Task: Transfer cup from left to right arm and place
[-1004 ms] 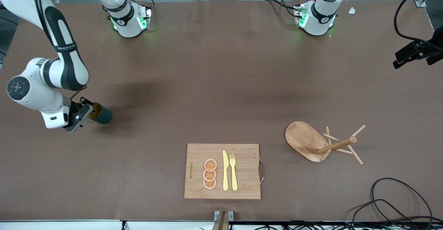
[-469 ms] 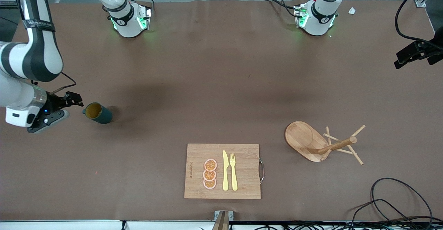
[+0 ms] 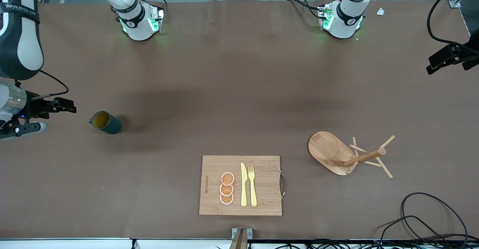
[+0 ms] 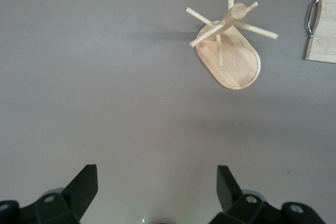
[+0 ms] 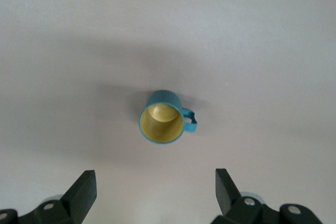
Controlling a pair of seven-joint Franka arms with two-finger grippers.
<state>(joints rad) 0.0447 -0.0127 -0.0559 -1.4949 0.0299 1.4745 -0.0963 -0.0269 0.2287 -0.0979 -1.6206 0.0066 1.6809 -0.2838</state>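
Note:
The cup [image 3: 106, 122], dark teal with a yellow inside, stands upright on the brown table toward the right arm's end, with nothing touching it. The right wrist view looks down into the cup [image 5: 163, 123], its small handle sticking out to one side. My right gripper [image 3: 52, 116] hangs open over the table's edge at that end, clear of the cup. Its black fingers [image 5: 84, 184] have only bare table between them. My left gripper [image 4: 156, 182] is open and empty, high over bare table near the wooden peg rack [image 4: 231, 56]. It shows at the right edge of the front view.
A wooden cutting board [image 3: 209, 166] with orange slices, a yellow knife and a fork lies near the front camera. The peg rack [image 3: 336, 153] stands toward the left arm's end. Loose cables [image 3: 423, 219] sit at that end.
My right gripper has let go of the cup and drawn back toward the right arm's end of the table. The cup stays standing where it was. The left arm's base has not moved.

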